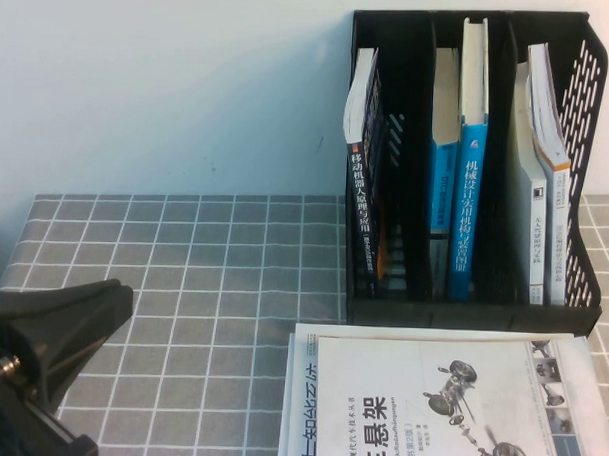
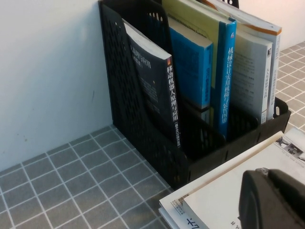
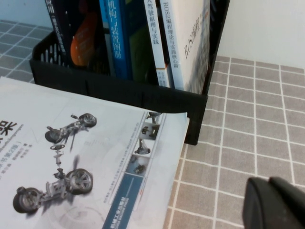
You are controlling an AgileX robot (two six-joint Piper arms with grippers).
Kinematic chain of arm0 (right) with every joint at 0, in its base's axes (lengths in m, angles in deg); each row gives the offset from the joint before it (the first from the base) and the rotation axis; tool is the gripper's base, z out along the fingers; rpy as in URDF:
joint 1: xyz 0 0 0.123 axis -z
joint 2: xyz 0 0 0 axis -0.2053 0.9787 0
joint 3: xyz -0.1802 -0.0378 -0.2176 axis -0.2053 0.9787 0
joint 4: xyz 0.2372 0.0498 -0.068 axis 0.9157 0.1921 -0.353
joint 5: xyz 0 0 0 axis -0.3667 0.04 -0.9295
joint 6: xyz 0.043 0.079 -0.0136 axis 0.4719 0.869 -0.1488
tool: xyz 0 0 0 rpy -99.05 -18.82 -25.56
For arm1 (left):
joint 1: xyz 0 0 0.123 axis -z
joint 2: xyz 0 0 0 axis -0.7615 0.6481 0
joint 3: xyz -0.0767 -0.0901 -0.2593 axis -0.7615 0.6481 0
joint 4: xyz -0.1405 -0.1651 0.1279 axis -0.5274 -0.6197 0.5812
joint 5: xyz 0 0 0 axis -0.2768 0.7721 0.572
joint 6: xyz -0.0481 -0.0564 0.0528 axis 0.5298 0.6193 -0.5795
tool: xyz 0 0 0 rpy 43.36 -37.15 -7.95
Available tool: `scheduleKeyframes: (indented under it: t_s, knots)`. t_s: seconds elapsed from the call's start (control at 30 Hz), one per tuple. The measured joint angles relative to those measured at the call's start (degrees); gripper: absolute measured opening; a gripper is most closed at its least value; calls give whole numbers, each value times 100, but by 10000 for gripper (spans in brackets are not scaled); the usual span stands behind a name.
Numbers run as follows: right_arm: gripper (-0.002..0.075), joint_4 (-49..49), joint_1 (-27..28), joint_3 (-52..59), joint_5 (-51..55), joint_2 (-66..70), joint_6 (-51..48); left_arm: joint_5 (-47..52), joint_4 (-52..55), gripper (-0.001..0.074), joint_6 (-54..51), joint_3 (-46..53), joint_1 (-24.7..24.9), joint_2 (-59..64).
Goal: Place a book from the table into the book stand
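Note:
The book (image 1: 469, 194), thick with a blue spine and white Chinese title, stands upright in the middle compartment of the black book stand (image 1: 462, 316). It also shows in the left wrist view (image 2: 225, 81) and the right wrist view (image 3: 114, 33). My left gripper (image 1: 102, 306) is high above the table's front left, shut and empty; its fingers (image 2: 271, 198) hover over the grid cloth left of the white book. My right gripper (image 3: 276, 202) is shut and empty above the grid cloth to the right of the stand; it is out of the high view.
A white book with a car-chassis picture (image 1: 448, 403) lies on another book in front of the stand. A dark book (image 1: 362, 170), a thinner blue book (image 1: 443, 143) and pale books (image 1: 546, 196) also stand in the stand. The grid-cloth table (image 1: 203, 274) lies to the left.

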Motion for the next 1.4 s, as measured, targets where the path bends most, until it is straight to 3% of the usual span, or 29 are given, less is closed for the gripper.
scheduleKeyframes:
  t_s: [0.23, 0.47, 0.63, 0.8, 1.4]
  knots:
    - [-3, 47, 0, 0, -10, 0, 13, 53, 574, -1, 242, 354, -320, -619]
    - [-3, 71, 0, 0, -28, 0, 13, 53, 139, -1, 241, 1688, -1942, -2144]
    - [-3, 79, 0, 0, -28, 0, 13, 76, -756, -1, -377, 2909, -3103, -3227]
    - [-3, 84, 0, 0, -28, -2, 13, 154, -1358, -1, -689, 3819, -3799, -3558]
    - [-3, 93, 0, 5, -34, -11, 13, 118, -1553, -1, -1165, 3831, -3948, -3582]
